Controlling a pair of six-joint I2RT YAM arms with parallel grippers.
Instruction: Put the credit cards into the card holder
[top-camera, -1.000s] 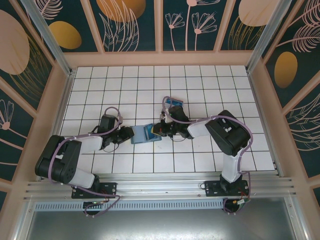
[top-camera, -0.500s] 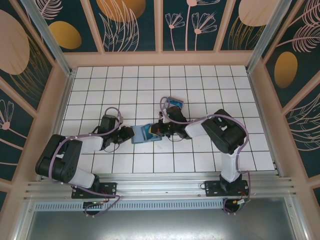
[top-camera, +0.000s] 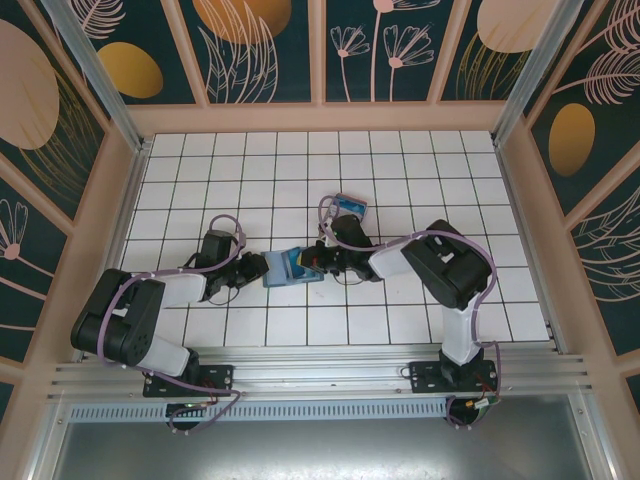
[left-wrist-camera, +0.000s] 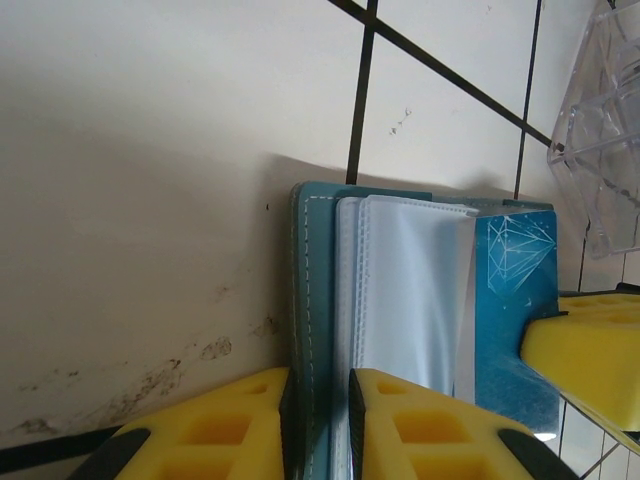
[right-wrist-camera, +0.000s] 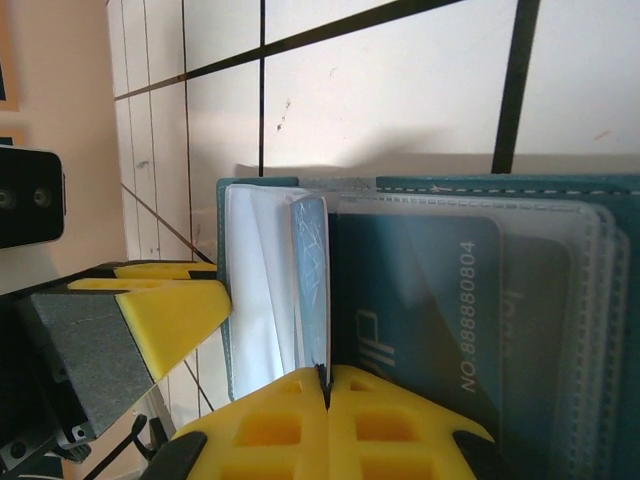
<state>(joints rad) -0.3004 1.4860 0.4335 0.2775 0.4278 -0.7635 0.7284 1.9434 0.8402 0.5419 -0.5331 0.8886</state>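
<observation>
Card holder (top-camera: 291, 268) lies on the table (top-camera: 420, 170), front of centre, between both arms: left gripper (left-wrist-camera: 318, 400) at its left edge, right gripper (right-wrist-camera: 325, 372) at its right, a credit card (right-wrist-camera: 311, 285) standing among the sleeves (right-wrist-camera: 560, 300). Tray (top-camera: 349, 205) sits behind, slightly right.

Bright, even light; soft shadows; sharp

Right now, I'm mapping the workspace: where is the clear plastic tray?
In the top view, the clear plastic tray sits near the middle of the table, just beyond the right arm's wrist, farther back and right of the card holder.
</observation>
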